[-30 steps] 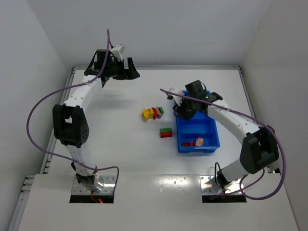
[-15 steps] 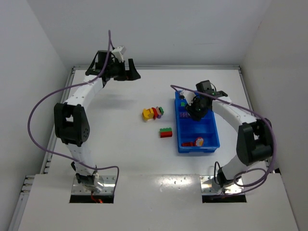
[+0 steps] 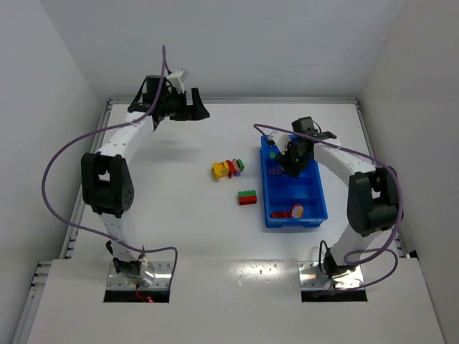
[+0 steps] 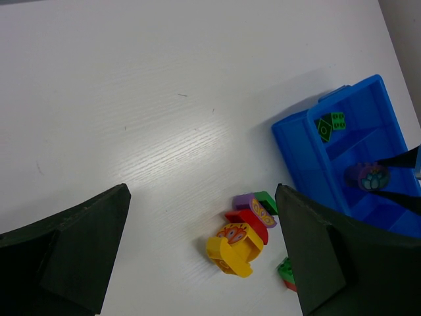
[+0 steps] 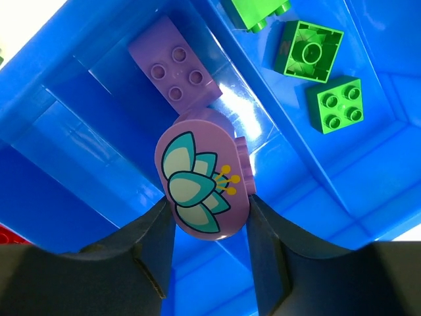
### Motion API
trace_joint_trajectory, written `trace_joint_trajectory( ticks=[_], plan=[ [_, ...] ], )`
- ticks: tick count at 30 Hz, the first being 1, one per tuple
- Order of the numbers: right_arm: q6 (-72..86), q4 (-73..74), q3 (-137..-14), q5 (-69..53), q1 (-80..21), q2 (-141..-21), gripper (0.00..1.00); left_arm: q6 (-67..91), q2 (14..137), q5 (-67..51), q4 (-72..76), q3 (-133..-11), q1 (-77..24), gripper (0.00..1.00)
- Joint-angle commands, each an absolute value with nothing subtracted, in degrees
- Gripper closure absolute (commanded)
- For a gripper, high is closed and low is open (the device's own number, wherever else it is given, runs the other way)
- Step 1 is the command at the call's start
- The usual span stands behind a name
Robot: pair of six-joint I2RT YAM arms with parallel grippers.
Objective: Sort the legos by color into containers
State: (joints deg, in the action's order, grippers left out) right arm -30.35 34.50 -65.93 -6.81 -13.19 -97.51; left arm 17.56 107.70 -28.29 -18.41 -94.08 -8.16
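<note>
Your right gripper has swung in from the left rim of the blue tray and hangs over the compartment holding a plain purple brick, opening to release the purple flower brick there; your left gripper waits wide open.
</note>
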Motion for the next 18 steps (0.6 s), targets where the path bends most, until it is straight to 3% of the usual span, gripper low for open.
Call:
trace_joint_trajectory(
  ticks=[1, 11, 18],
  plan=[
    [-31.64, 33.13, -67.24, -6.59, -12.83, -96.69, 0.5, 17.05, 107.84, -28.83, -17.93, -95.98, -8.26, 0.01],
    [-28.75, 30.67, -66.26, -9.13, -12.3, -90.45, 0.43, 3.19, 104.25, -38.03, -27.41, -89.57, -9.84, 0.01],
    [-23.3, 33.39, -76.27, -18.54, -11.78, -89.11, 0.42, -15.1, 96.86, -32.97, -33.75, -77.1, -17.57, 0.01]
  ],
)
